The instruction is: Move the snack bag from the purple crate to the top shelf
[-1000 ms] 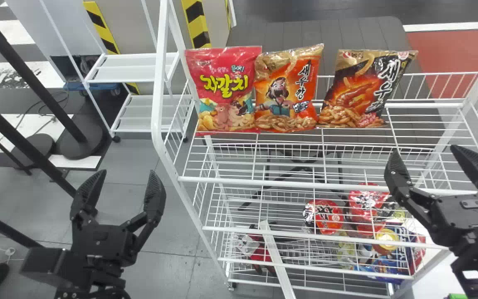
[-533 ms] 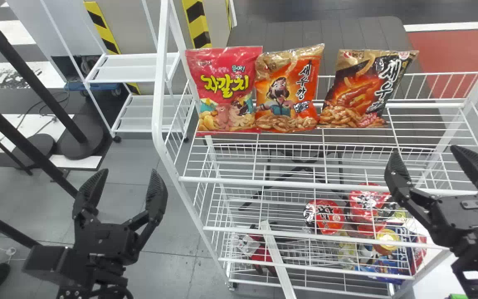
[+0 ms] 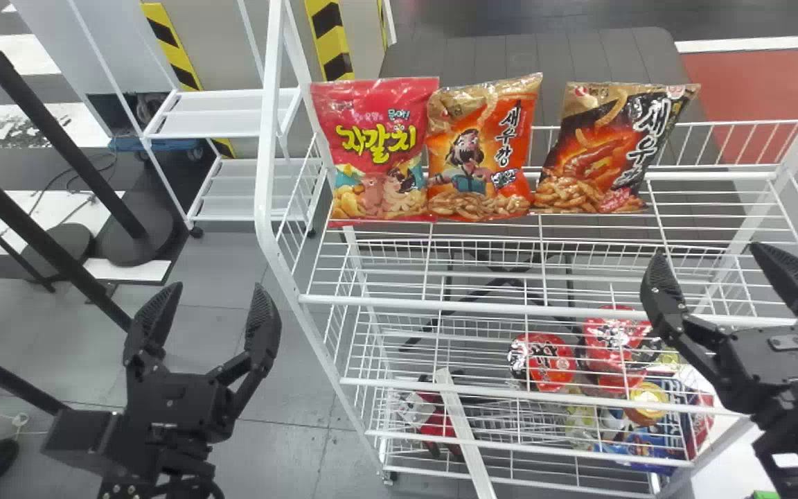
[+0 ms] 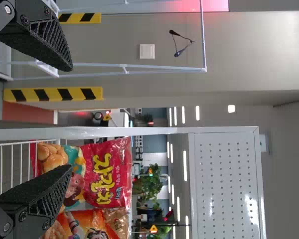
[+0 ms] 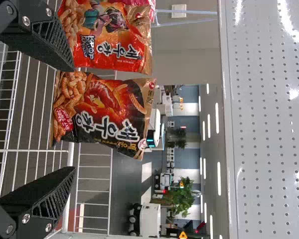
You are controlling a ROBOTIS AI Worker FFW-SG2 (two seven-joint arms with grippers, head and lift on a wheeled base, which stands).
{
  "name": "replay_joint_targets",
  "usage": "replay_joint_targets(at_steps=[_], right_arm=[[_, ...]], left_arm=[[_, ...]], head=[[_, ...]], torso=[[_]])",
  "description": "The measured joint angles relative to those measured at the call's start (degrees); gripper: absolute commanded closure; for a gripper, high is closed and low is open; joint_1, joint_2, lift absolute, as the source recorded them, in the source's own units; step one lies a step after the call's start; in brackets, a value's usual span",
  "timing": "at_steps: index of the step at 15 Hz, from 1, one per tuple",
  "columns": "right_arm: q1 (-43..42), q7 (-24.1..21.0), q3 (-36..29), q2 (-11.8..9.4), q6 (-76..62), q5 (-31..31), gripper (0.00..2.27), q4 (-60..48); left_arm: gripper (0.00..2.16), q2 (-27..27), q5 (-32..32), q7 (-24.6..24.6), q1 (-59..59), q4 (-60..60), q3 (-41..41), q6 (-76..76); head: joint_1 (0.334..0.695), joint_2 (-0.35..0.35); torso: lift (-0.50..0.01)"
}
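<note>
On the wire top shelf (image 3: pixel 482 263) three snack bags stand in a row: a pink-red bag (image 3: pixel 377 149), an orange bag (image 3: pixel 482 149) and a black-and-orange bag (image 3: pixel 610 149). My left gripper (image 3: pixel 206 312) is open and empty, left of the rack; the left gripper (image 4: pixel 70 119) in its wrist view has the pink-red bag (image 4: pixel 107 174) beyond its fingers. My right gripper (image 3: pixel 711 277) stands open and empty at the rack's front right; the right gripper (image 5: pixel 72 119) in its wrist view has the black-and-orange bag (image 5: pixel 102 112) farther off.
Lower wire levels hold red packages (image 3: pixel 544 362) and other goods at the right. The rack's white front-left post (image 3: pixel 267 173) rises beside the left arm. Black poles (image 3: pixel 59 138) stand at the far left, near another white rack (image 3: pixel 215 114).
My left gripper has stayed in place, still open. The right gripper has barely moved, and the bags stand where they were.
</note>
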Motion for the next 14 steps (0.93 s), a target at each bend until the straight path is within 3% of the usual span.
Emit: replay_joint_targets(at_steps=[14], right_arm=[[-0.17, 0.11, 0.08, 0.00, -0.43, -0.16, 0.10, 0.66]], left_arm=[[0.13, 0.00, 0.22, 0.09, -0.58, 0.91, -0.05, 0.09]], head=[[0.695, 0.175]], torso=[[0.003]])
